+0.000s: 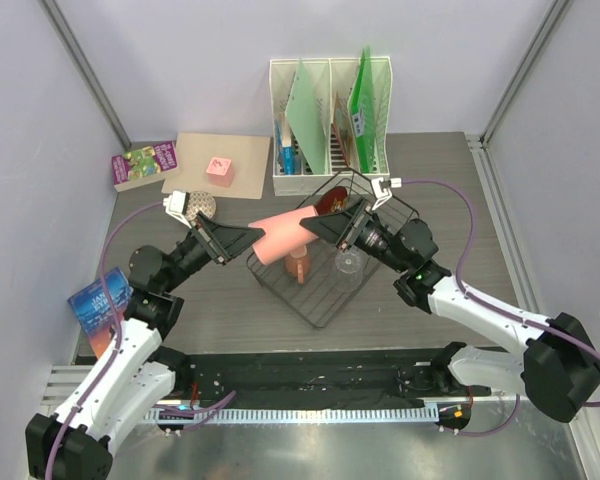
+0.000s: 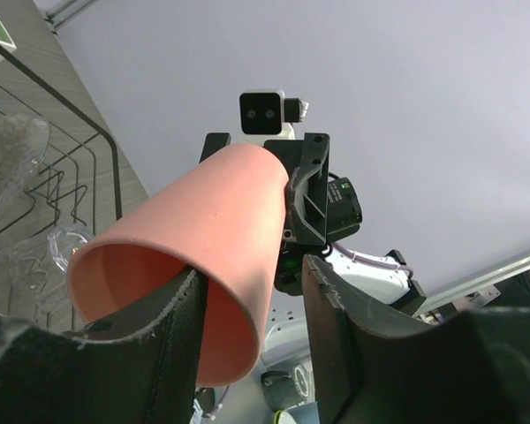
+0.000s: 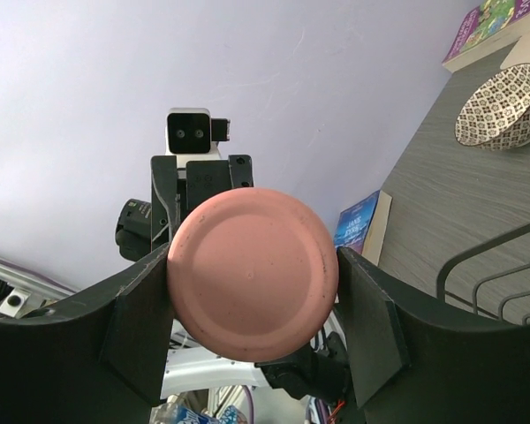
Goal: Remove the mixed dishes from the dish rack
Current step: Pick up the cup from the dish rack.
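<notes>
the larger pink cup (image 1: 280, 236) is being held over the dish rack (image 1: 320, 302), pinched at its base by the right gripper (image 3: 252, 291), the left gripper (image 2: 252, 309) spread astride its rim. smaller cup (image 1: 298, 264), glass (image 1: 350, 262) and plate (image 1: 330, 203) are being left inside.

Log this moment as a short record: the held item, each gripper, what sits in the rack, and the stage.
held item: large pink cup, lying sideways in the air over the dish rack
right gripper: shut on the cup's base
left gripper: open at the cup's mouth, one finger inside, the other outside with a gap
in the rack: small pink cup, clear glass, red plate
stage: looks like a hand-over between the arms; direction unclear
</notes>
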### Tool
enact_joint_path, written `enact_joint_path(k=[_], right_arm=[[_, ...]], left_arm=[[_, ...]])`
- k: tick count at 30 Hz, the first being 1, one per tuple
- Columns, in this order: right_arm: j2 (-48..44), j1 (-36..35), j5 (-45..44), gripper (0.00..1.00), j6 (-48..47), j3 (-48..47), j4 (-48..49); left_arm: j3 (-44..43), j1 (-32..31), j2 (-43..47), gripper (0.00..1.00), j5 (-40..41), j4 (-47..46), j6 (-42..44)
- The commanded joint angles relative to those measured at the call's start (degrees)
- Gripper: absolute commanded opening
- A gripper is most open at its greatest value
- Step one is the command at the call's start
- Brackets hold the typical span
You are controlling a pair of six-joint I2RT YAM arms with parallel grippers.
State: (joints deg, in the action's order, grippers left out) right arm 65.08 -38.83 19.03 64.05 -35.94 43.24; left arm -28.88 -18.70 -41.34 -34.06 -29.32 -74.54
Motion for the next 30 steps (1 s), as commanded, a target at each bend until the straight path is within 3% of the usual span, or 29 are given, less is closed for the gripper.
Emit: enact_joint_path(k=[1,4,6,8,10,11,12,13,15,16,18,20,23,30], right_arm=[[0.92,-0.02,1.63,0.01,0.2,-0.18,3.26],[1.89,-0.11,2.42,0.01,-0.33,-0.7,2.11],[2.42,-0.28,3.03,0.01,-0.94,-0.79,1.41],[2.6,-0.46,4.08,0.01,-2.6,-1.58,-0.17],[1.99,-0.37,4.88,0.06,-4.8,-2.63,-4.71],[1.46,-0.46,4.53,0.22,-6.03,-3.08,-7.27],[0.76,-0.46,3.92,0.6,-9.52,-3.69,-9.99],[-1.42,-0.55,1.3,0.74,-11.3,-5.09,-17.33],[-4.24,-0.81,-4.14,0.9,-18.13,-6.76,-30.59],[-7.13,-0.9,-10.87,0.92,-20.61,-8.51,-34.68],[-9.61,-1.07,-18.29,0.97,-23.43,-10.02,-45.98],[-12.33,-1.07,-29.68,0.99,-26.52,-11.86,-51.83],[-14.88,-0.99,-37.89,0.99,-28.19,-12.57,-58.62],[-17.09,-1.07,-39.33,0.98,-28.54,-9.85,-60.38]], left_arm=[[0.15,-0.72,0.04,0.45,-1.97,-4.69,-0.51],[-0.21,-1.42,-0.58,0.42,-2.85,-5.31,-0.52],[-0.47,-1.69,-1.28,0.26,-3.38,-5.57,-0.25],[-0.91,-1.96,-1.81,0.0,-3.64,-4.7,0.54],[-2.39,-1.96,-1.55,0.0,-3.2,0.72,2.46],[-3.1,-1.96,-1.11,0.0,-2.68,3.98,5.43],[-4.07,-1.96,0.02,0.0,-0.85,7.58,7.9],[-6.86,-1.96,0.73,0.0,0.48,17.1,10.27],[-10.56,-1.96,2.13,0.0,6.86,27.16,18.79],[-14.49,-1.87,2.32,0.0,9.17,37.13,21.17],[-18.29,-1.87,1.88,0.0,14.35,45.1,27.59],[-23.13,-1.87,1.27,0.0,23.14,53.79,30.41],[-28.67,-1.95,-1.01,0.0,35.7,62.76,34.11],[-44.04,-1.26,-16.73,0.0,71.92,84.67,37.27]])
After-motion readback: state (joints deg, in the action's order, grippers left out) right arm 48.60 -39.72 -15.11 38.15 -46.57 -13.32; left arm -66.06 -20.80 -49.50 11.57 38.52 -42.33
